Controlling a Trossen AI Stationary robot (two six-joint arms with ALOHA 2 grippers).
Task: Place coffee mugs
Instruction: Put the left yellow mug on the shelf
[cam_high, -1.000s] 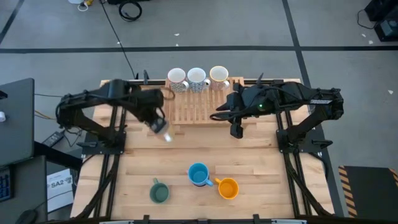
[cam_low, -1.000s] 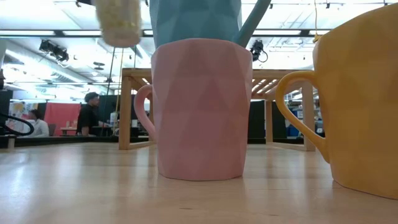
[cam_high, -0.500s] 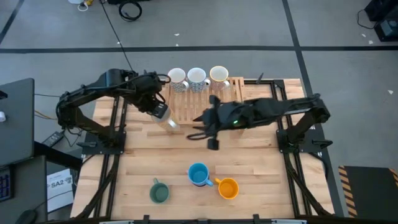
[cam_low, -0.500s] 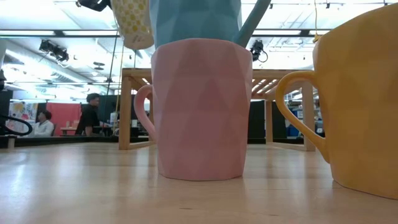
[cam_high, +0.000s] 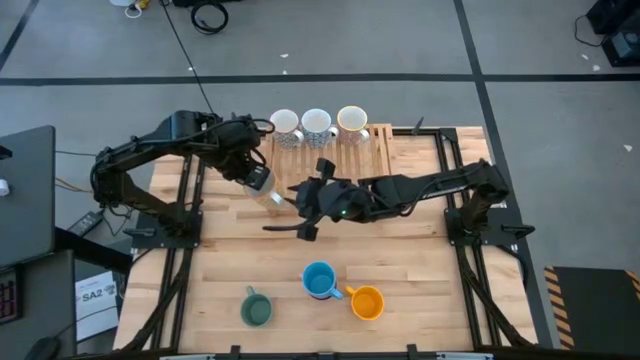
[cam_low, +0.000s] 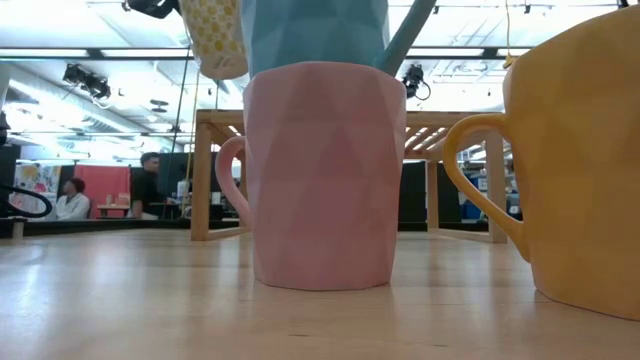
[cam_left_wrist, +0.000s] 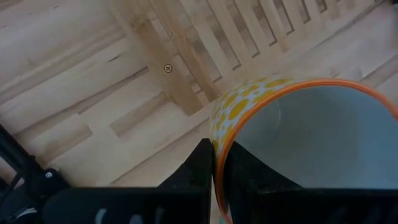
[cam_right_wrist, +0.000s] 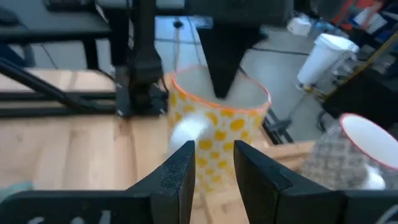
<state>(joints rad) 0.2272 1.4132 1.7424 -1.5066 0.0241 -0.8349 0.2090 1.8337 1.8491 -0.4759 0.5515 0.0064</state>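
Mugs number seven in the high view: three pale ones in a row at the far edge of the wooden rack (cam_high: 315, 165), namely a white mug (cam_high: 284, 124), a dark-patterned mug (cam_high: 317, 124) and a cream mug (cam_high: 351, 120); a yellow-dotted mug (cam_high: 266, 190) held aloft by the left gripper (cam_high: 258, 178) over the rack's left edge; and a dark green mug (cam_high: 256, 309), blue mug (cam_high: 319, 281) and orange mug (cam_high: 367, 302) near the front of the table (cam_high: 420, 255). The right gripper (cam_high: 300, 205) reaches across the rack, just beside the held mug. Only the low view reveals a pink mug (cam_low: 322, 175) beneath the blue one, filling the foreground beside the orange mug, with two people seated in the room behind. The left wrist view shows that gripper's fingers pinching the dotted mug's orange-edged rim, one finger inside, one outside, with rack slats below. In the right wrist view, spread fingers (cam_right_wrist: 180, 171) frame the dotted mug, touching nothing; the patterned mug sits off to one side.
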